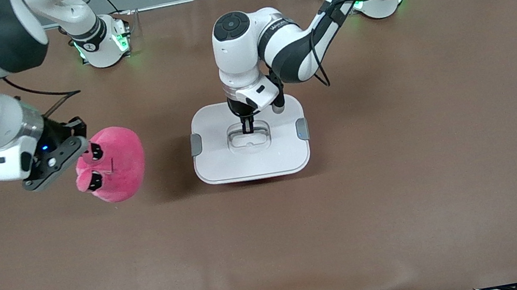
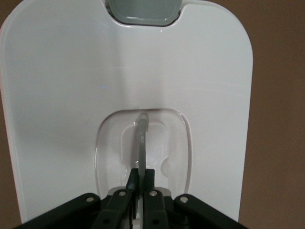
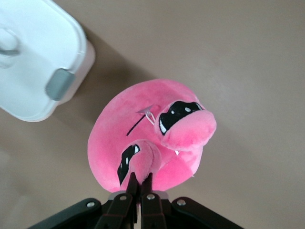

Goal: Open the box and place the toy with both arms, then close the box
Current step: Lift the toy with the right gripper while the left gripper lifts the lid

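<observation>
Item 1: pink plush toy point(image 1: 110, 164), a rounded blob with two dark half-lidded eyes. It hangs from the right gripper above the right arm's end of the brown worktop point(image 1: 405, 204), well apart from the box. It is not yet in the box.

Item 2: rounded-rectangular box point(image 1: 249, 141) with a white plastic lid point(image 2: 71, 95), grey side clips and a recessed clear centre handle point(image 2: 142, 138). It stands mid-worktop with the lid seated, so it is unopened.

Item 3: left gripper point(image 1: 248, 127), down in the lid's recess. The left wrist view shows its jaws closed on the upright clear handle.

Item 4: right gripper point(image 1: 76, 154), at the toy's edge. The right wrist view shows its jaws pinched on a small pink nub of the plush.

Status: both grasps look made. Lifting the lid, placing the toy and closing the box all remain, so the task appears to be at an early stage.
</observation>
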`<state>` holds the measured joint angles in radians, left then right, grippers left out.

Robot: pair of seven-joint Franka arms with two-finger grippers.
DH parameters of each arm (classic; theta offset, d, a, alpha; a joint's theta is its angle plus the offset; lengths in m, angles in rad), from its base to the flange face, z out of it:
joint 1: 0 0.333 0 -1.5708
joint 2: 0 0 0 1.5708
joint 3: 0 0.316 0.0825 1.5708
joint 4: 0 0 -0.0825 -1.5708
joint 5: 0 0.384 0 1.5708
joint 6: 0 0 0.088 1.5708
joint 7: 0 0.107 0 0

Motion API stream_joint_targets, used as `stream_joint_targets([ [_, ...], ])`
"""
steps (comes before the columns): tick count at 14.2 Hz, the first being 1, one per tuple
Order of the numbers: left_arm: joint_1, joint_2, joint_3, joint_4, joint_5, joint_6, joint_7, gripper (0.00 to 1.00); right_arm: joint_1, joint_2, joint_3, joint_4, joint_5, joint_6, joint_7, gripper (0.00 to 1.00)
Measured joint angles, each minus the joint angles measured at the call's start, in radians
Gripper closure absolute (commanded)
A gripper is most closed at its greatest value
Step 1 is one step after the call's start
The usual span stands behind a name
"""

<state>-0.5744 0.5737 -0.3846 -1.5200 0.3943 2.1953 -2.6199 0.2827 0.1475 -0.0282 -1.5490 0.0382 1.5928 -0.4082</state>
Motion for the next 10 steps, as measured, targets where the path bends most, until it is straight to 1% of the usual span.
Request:
stream_joint_targets([
  [5, 0.006, -0.011, 0.000, 0.054, 0.008, -0.010, 0.028, 1.00, 0.096, -0.002, 0.002, 0.019, -0.023, 0.004, 0.000, 1.00],
  [8, 0.037, -0.047, 0.000, 0.061, 0.006, -0.057, 0.126, 1.00, 0.132, -0.002, 0.002, 0.035, -0.041, 0.004, -0.001, 1.00],
  [10, 0.086, -0.080, -0.002, 0.064, -0.030, -0.084, 0.234, 1.00, 0.159, -0.003, 0.002, 0.048, -0.059, 0.005, -0.001, 1.00],
])
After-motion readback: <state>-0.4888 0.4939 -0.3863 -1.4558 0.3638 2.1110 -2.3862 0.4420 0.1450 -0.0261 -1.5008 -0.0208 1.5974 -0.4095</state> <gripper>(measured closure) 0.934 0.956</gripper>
